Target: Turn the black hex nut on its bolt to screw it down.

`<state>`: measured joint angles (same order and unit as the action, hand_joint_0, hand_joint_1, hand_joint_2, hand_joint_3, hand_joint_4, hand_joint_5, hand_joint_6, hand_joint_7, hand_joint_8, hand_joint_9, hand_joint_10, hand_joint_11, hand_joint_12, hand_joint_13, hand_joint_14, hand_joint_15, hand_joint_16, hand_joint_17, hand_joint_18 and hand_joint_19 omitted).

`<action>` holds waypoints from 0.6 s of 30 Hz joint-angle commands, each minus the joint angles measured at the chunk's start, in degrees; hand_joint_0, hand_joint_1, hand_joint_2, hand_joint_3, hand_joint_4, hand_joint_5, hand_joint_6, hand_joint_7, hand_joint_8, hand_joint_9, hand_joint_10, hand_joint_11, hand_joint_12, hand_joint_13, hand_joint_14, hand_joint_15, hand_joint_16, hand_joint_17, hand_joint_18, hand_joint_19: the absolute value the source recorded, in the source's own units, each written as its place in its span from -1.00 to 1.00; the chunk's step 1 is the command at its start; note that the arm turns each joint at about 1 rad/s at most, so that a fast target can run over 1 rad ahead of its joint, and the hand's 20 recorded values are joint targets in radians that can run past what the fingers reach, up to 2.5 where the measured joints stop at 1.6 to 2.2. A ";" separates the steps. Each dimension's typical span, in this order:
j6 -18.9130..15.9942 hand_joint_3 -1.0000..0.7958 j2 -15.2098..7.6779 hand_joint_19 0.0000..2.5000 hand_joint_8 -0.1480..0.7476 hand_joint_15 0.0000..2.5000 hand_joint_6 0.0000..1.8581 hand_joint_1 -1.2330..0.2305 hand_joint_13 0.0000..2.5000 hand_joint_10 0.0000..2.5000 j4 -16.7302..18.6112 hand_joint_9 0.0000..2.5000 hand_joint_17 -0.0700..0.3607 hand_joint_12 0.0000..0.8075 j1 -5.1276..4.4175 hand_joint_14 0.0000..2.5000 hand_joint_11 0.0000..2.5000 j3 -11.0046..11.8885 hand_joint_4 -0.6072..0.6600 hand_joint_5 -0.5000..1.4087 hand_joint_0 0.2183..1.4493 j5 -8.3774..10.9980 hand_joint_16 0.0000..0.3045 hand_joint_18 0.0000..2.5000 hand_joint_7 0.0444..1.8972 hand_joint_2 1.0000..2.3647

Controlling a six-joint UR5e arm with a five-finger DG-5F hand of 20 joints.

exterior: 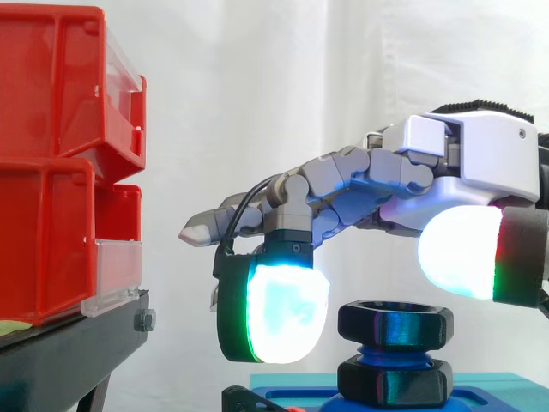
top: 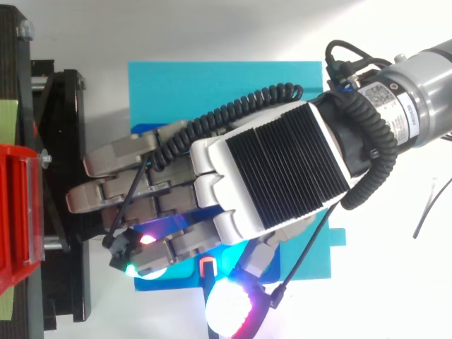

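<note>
Judging the step as approach — no grasp yet. Seeing the hand open above the black hex nut, fingers loosely extended, nothing pinched. Spotting 1 glowing fingertip hanging just beside the nut's view-left flank with a sliver of gap, another pad up on the right near the top edge; can't tell contact there. Finding the nut high on the blue bolt, level, thread exposed between it and a 2nd black nut seated low on the teal base. Noting red bins on the black stand well apart on the view's left, out of the way. Next, probably: lower slightly, close pads onto 2 opposite flats, then twist to run it down. Worth watching for pad slip on corners — and for dragging the 2nd nut along.
</note>
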<state>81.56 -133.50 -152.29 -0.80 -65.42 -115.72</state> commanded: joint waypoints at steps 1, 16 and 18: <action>0.00 -0.44 -0.01 -0.78 -0.18 -0.95 -0.31 0.26 -0.75 -0.99 -0.03 -0.55 -0.52 -0.60 -0.08 -1.00 -0.82 0.03 0.20 -0.64 -0.68 -0.12 -0.90 -1.00 0.07 -1.00; -0.09 -0.44 -0.01 -0.77 -0.20 -0.93 -0.32 0.19 -0.75 -0.99 -2.05 -0.55 -0.54 -0.63 0.27 -1.00 -0.82 1.52 0.18 -0.64 -0.65 -1.00 -0.91 -1.00 0.09 -1.00; -0.09 -0.44 -0.01 -0.77 -0.20 -0.94 -0.32 0.18 -0.74 -0.99 -2.31 -0.55 -0.54 -0.63 0.36 -1.00 -0.82 1.52 0.19 -0.64 -0.65 -1.26 -0.91 -1.00 0.09 -1.00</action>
<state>81.50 -133.50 -154.30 -0.55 -63.92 -116.70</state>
